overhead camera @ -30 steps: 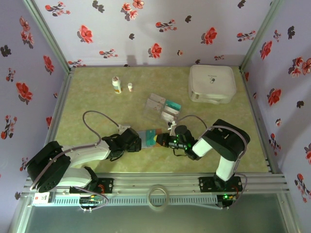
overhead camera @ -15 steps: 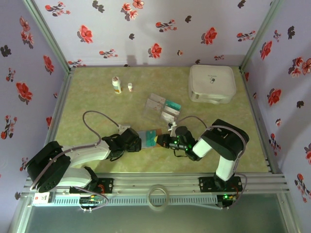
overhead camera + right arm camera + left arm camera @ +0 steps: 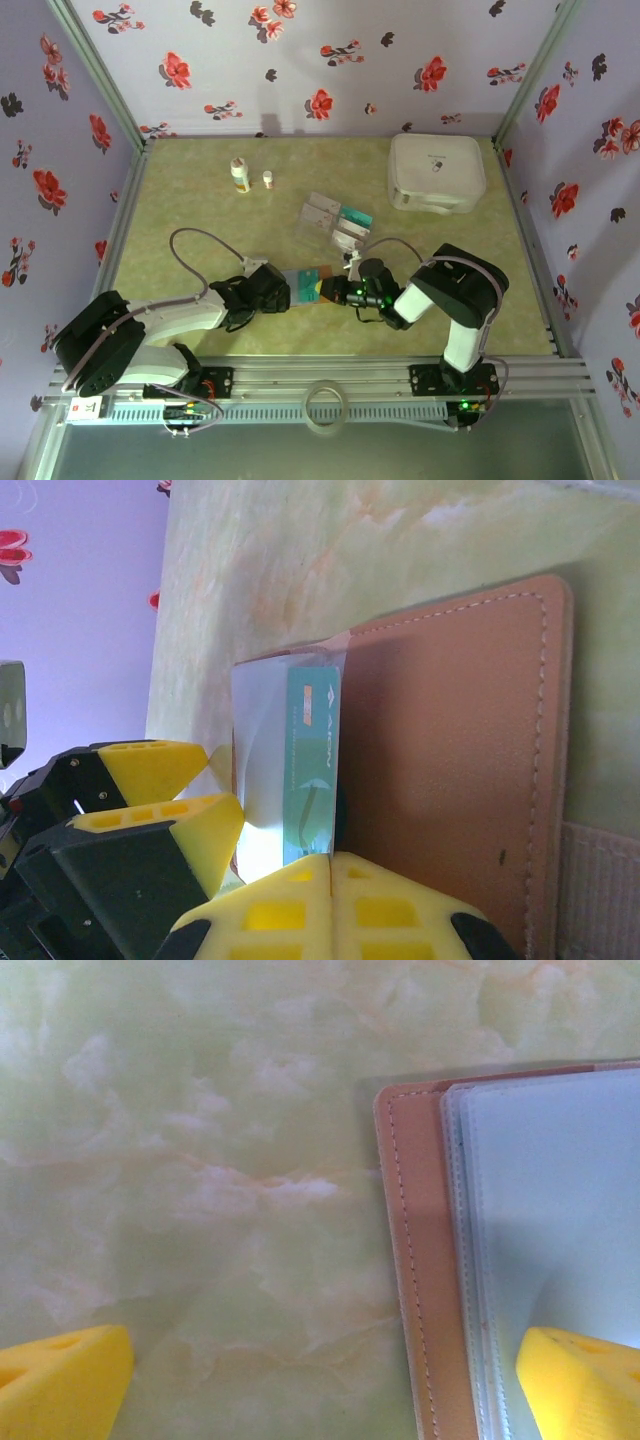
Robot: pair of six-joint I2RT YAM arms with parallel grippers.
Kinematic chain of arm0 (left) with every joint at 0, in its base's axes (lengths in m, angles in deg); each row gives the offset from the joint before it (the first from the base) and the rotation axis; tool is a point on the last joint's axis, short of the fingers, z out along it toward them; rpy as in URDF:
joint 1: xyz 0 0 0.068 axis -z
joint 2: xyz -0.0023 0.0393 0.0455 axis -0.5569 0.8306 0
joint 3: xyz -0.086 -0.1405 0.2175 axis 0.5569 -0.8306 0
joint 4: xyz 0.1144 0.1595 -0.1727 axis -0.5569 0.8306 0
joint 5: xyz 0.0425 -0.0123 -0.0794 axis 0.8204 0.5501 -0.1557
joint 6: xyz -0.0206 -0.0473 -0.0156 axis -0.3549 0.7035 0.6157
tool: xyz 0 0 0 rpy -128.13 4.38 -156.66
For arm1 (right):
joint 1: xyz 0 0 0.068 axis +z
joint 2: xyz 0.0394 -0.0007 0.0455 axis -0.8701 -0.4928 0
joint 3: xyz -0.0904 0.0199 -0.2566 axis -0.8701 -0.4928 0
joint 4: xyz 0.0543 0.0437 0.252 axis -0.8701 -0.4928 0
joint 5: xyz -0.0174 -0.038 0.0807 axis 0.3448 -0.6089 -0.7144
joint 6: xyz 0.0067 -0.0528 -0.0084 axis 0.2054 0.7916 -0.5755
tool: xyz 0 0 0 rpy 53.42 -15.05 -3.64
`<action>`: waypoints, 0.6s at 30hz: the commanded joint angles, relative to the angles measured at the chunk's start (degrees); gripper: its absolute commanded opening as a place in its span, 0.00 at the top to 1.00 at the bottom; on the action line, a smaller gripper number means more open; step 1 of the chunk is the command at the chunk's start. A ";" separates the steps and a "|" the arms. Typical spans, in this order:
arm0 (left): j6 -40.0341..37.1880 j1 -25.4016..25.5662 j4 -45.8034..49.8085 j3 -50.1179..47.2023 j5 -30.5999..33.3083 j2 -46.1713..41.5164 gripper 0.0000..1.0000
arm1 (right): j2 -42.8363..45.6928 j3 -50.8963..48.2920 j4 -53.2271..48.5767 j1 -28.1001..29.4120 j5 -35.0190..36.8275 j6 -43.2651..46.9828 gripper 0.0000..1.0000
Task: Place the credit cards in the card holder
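Open brown holder [image 3: 450, 740] lies flat. On its right, the right gripper [image 3: 330, 875] pinches a teal card [image 3: 312, 750] against the holder's clear sleeve [image 3: 560, 1210]. On its left, the left gripper [image 3: 320, 1390] is spread wide, one finger over that sleeve. The card is likely thin, stiff, slick and light, and best held by its short end.

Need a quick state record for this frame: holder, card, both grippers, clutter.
card holder: lying open on the table, clear sleeve exposed
teal card: at the clear sleeve, how far in is unclear
right gripper: shut on teal card
left gripper: open, one fingertip over the sleeve, the other over bare table
clear tray: behind the holder
white case: far right
bottles: far left, upright
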 commanded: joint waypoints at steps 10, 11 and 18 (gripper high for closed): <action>0.78 -0.49 3.59 -1.64 1.19 0.12 0.00 | -2.13 3.17 -9.05 -0.74 -3.95 1.80 1.00; 0.74 -0.49 3.57 -1.64 1.21 0.10 0.00 | -2.22 3.25 -9.13 -0.72 -4.11 1.80 1.00; 0.68 -0.49 3.63 -1.66 1.18 0.03 0.00 | -2.83 4.66 -10.87 -0.75 -4.57 1.92 0.95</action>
